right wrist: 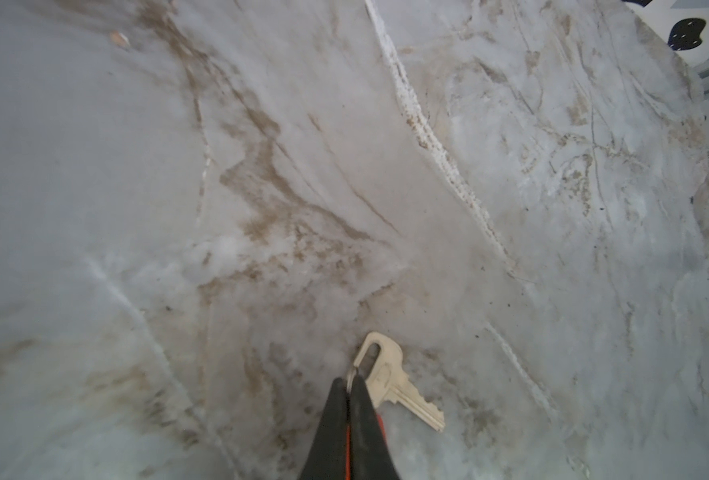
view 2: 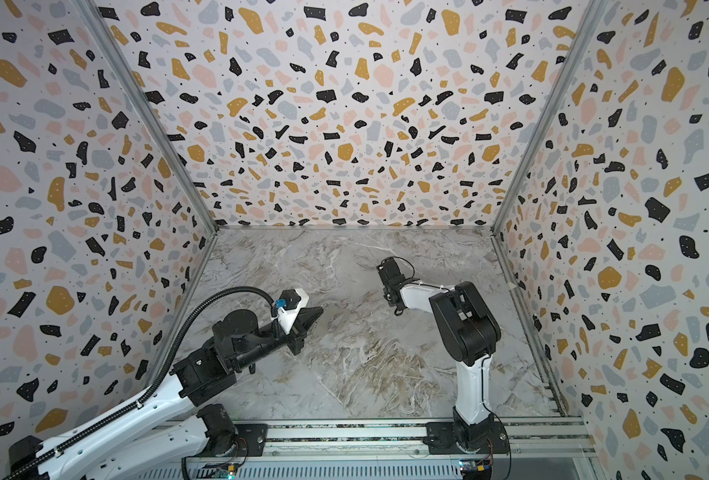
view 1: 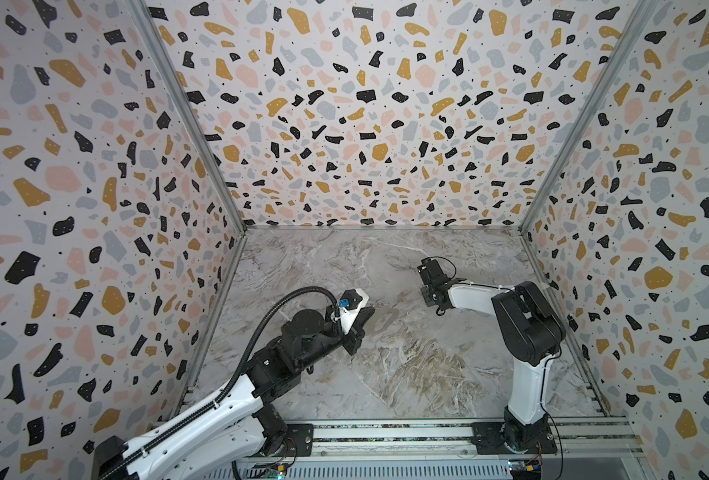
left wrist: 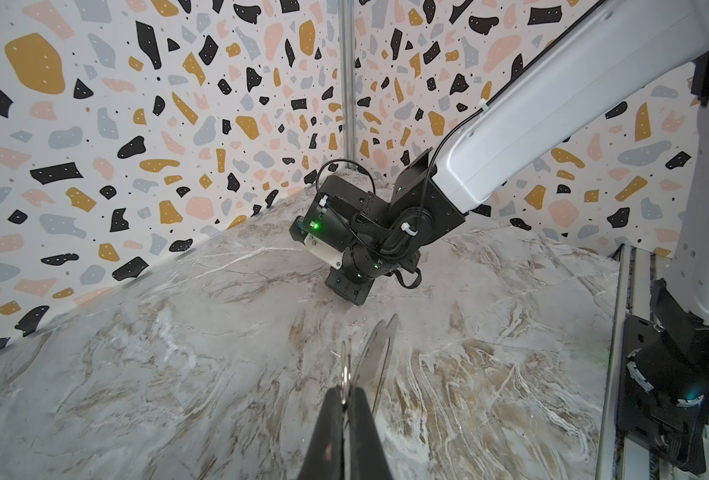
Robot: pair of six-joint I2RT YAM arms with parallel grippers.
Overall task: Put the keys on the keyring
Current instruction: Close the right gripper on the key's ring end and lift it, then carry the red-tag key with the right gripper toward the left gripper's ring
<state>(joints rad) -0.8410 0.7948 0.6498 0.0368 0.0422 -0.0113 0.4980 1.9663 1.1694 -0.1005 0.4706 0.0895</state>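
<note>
I see a grey-brown marbled table (view 1: 407,374); one silvery key (right wrist: 392,380) lies flat on it, near the table's long white vein (right wrist: 427,141).

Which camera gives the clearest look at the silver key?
The right wrist view: the key sits close and sharp, teeth visible, beside the right pincer. In both top views and the left wrist view I cannot find it; that pincer's body seems to hide it.
</note>
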